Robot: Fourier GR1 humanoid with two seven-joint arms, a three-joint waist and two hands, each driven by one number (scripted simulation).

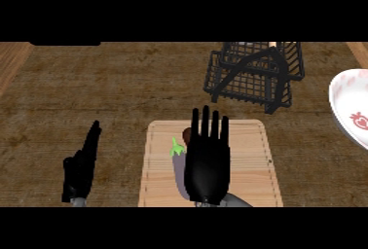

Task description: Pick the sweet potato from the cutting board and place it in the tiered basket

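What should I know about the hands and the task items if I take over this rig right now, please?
Left hand: open, resting at the lower left, holding nothing.
Right hand: open, fingers straight, over the cutting board, holding nothing.
Sweet potato: on the board, mostly hidden by the right hand, beside an eggplant.
Tiered basket: behind the board, to the right.
Done: nothing grasped.
Left: grasp, carry, place in basket.

Counted on desk (pixel 108 97): one cutting board (pixel 244 160), one tiered basket (pixel 255 78), one plate (pixel 350 104), one eggplant (pixel 177 163), one sweet potato (pixel 186 133), two hands (pixel 207 160) (pixel 81 170).
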